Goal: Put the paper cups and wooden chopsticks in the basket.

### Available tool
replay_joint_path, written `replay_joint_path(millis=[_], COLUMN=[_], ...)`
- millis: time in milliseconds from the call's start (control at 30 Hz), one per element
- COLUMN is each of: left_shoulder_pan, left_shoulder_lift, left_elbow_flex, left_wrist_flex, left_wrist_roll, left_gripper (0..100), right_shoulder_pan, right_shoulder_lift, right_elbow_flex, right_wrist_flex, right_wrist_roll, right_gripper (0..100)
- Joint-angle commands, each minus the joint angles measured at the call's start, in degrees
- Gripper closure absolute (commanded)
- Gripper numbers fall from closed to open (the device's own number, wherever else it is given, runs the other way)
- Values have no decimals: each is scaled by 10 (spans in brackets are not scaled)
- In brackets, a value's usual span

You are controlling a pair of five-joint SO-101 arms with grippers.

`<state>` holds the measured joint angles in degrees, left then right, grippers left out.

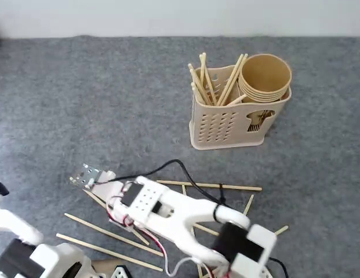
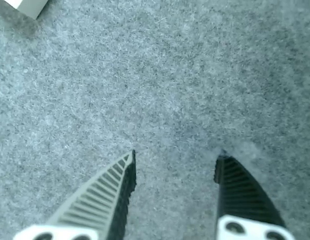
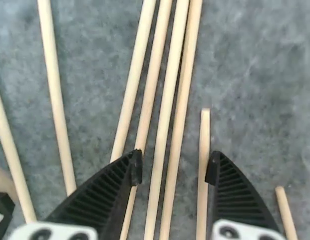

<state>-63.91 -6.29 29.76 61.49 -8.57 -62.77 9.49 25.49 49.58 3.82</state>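
Left pincer, right pincer: both spread.

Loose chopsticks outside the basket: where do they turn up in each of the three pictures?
High view: loose chopsticks lie scattered across the lower half, below the basket.
Right wrist view: several run side by side, some passing between the fingers of the open right end effector.
Left wrist view: grey cloth beneath the open left end effector.
Shared landmark: the grey cloth.

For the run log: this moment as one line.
left gripper open over mat | right gripper open astride loose chopsticks | paper cups in basket
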Motion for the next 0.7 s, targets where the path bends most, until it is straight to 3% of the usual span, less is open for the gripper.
replay_joint_path(millis=[0, 100, 233, 667], left_shoulder_pan=[-4, -13, -18, -18], left_shoulder_lift=[-22, -22, -22, -22], left_elbow_flex=[-2, -3, -4, -5], left_wrist_flex=[-6, -8, -9, -9], left_wrist_roll=[-4, -4, -4, -5], left_gripper=[750, 750, 749, 749], right_shoulder_pan=[24, 33, 34, 36], right_shoulder_lift=[45, 90, 130, 94], right_elbow_flex=[-80, -135, -187, -188], right_wrist_flex=[45, 91, 140, 201], right_wrist_roll=[-1, 3, 72, 84], right_gripper=[791, 872, 992, 989])
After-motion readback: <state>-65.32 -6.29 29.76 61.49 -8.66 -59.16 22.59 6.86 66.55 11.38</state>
